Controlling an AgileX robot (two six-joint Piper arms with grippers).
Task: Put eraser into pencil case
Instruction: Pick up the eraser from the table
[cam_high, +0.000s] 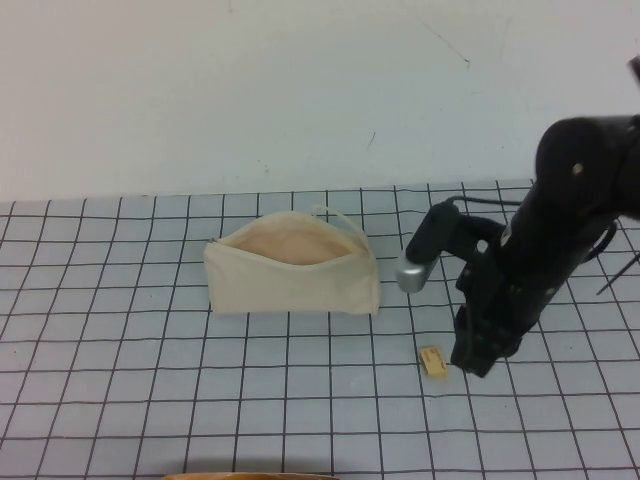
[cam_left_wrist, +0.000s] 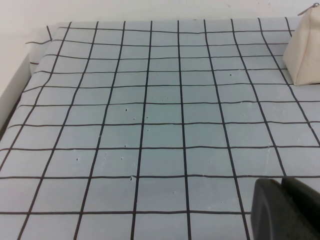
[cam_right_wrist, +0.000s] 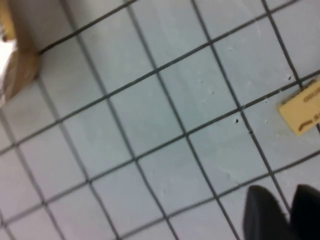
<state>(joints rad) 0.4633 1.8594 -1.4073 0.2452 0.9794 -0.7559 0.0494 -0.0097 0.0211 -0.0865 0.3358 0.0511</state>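
The pencil case (cam_high: 292, 266) is a cream-white fabric pouch standing at mid-table, its mouth open and its pinkish lining showing. One corner of it shows in the left wrist view (cam_left_wrist: 306, 50). The eraser (cam_high: 433, 361), a tiny cream-tan block, lies flat on the grid mat to the right and nearer me than the pouch; it also shows in the right wrist view (cam_right_wrist: 302, 111). My right gripper (cam_high: 473, 360) hangs low just to the right of the eraser, not touching it, its fingertips (cam_right_wrist: 265, 212) close together and empty. My left gripper (cam_left_wrist: 286, 210) is shut and empty over bare mat, far from the pouch.
A grey grid mat (cam_high: 150, 380) covers the table and ends at a white wall behind. A silver-grey cylinder (cam_high: 410, 272) on the right arm hangs close beside the pouch's right end. A tan-brown edge (cam_high: 250, 476) shows at the very front; a tan-brown thing (cam_right_wrist: 15, 70) lies on the mat.
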